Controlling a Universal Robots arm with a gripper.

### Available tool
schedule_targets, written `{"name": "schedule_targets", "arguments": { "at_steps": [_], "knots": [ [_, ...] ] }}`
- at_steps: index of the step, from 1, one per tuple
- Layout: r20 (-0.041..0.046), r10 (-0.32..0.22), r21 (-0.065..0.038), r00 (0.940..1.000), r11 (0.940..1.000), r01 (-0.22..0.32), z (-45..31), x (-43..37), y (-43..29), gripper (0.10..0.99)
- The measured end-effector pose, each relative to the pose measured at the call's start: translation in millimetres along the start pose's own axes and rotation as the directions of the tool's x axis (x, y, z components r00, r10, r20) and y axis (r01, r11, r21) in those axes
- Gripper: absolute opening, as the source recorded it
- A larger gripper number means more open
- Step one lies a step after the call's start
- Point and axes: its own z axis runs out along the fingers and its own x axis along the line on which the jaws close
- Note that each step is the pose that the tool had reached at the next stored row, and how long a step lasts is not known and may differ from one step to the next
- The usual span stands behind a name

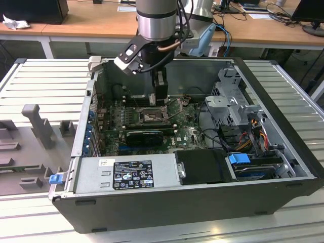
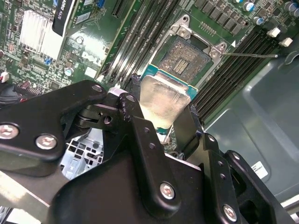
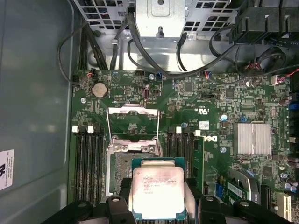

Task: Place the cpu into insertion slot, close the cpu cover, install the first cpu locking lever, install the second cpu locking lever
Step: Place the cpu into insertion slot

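Gripper (image 1: 161,95) hangs in the upper middle of the exterior frame, under the arm (image 1: 157,20), inside the open case (image 1: 283,202), over the far part of the green board (image 1: 187,132). In both wrist views its black fingers (image 2: 136,119) are clamped on two opposite edges of the cpu (image 2: 161,99), silver top up. The cpu (image 3: 159,190) is held over the near part of the slot (image 3: 120,170), and in the second wrist view it looks slightly tilted against the board. It does not touch the slot. The dark pin field of the slot (image 2: 184,56) lies bare inside its silver rim. The cover (image 3: 133,110) is swung open and lies beyond the slot, with green board showing through its cut-out. A thin rod (image 2: 247,55) juts out from one corner of the rim, across the memory slots (image 2: 254,44). In the exterior view the slot (image 1: 150,116) sits just under the gripper, a black card (image 1: 144,136) lies nearer the camera, and a grey power unit (image 1: 126,174) fills the lower left of the case. A ribbed heatsink (image 3: 252,139) stands well apart from the slot.
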Motion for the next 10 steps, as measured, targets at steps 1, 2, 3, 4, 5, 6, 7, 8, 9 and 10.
{"name": "schedule_targets", "arguments": {
  "at_steps": [1, 2, 3, 4, 5, 6, 7, 8, 9, 10],
  "knots": [
    [-0.0002, 0.000, 0.000, 1.0000, 1.0000, 0.000, 0.6, 0.0, -0.2, 0.529],
    [-0.0003, 0.000, 0.000, 1.0000, 1.0000, 0.000, 1.1, 0.0, -0.3, 0.529],
    [-0.0005, 0.000, 0.000, 1.0000, 1.0000, 0.000, 1.5, 0.0, -0.4, 0.529],
    [-0.0006, 0.000, 0.000, 1.0000, 1.0000, 0.000, 1.7, 0.0, -0.5, 0.529],
    [-0.0006, 0.000, 0.000, 1.0000, 1.0000, 0.000, 2.1, 0.0, -0.7, 0.529],
    [-0.0007, 0.000, 0.000, 1.0000, 1.0000, 0.000, 2.7, 0.0, -0.8, 0.529],
    [-0.0007, 0.000, 0.000, 1.0000, 1.0000, 0.000, 3.1, -0.1, -1.0, 0.529],
    [-0.0008, 0.000, 0.000, 1.0000, 1.0000, 0.000, 3.5, 0.0, -1.3, 0.529],
    [-0.0011, 0.000, 0.000, 1.0000, 1.0000, 0.000, 3.9, 0.9, -1.6, 0.529],
    [-0.0008, 0.000, 0.000, 1.0000, 1.0000, 0.000, 4.2, 2.7, -1.9, 0.529]
  ]
}}
